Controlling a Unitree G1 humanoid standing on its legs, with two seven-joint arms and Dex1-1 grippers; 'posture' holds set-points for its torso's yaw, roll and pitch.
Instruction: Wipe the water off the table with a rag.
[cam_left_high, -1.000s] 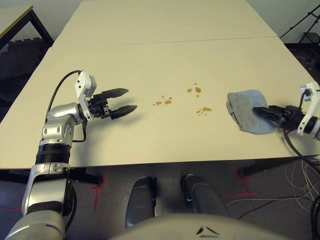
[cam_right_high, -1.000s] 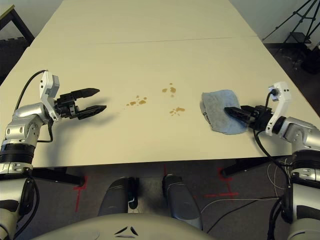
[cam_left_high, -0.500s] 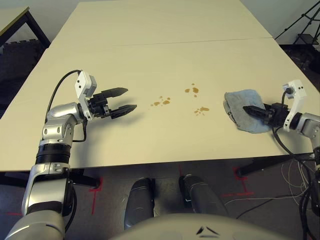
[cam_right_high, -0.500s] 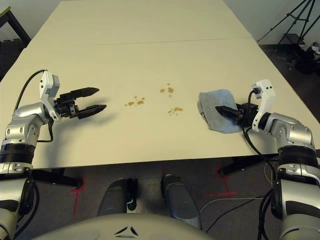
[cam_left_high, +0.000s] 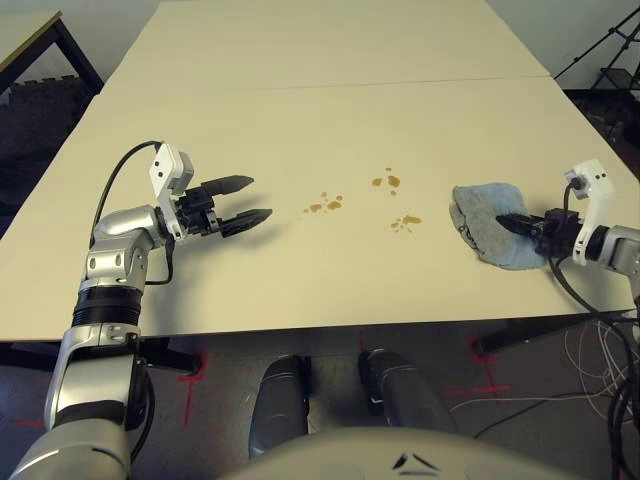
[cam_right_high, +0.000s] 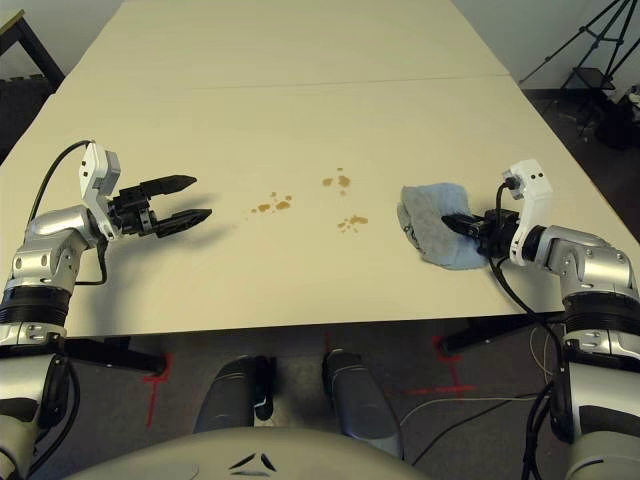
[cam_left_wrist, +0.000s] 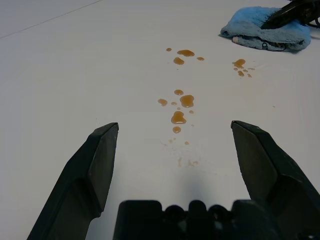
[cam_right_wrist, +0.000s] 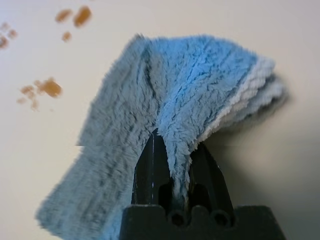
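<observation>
The right gripper's (cam_right_wrist: 172, 172) fingers are clenched on a raised fold of the rag (cam_left_high: 492, 222), soft, light terry that bunches easily, lying on the worktop (cam_left_high: 300, 120) right of the water (cam_left_high: 405, 222). The left gripper (cam_left_high: 248, 200) hovers with fingers spread, holding nothing.

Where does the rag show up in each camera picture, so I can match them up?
Left eye: the rag lies at the right, near the table's front edge.
Right eye: right of centre.
Left wrist: a blue bundle at the far corner.
Right wrist: up close, a fold pinched between the right gripper's jaws.
Shared landmark: the water beside the rag.
</observation>
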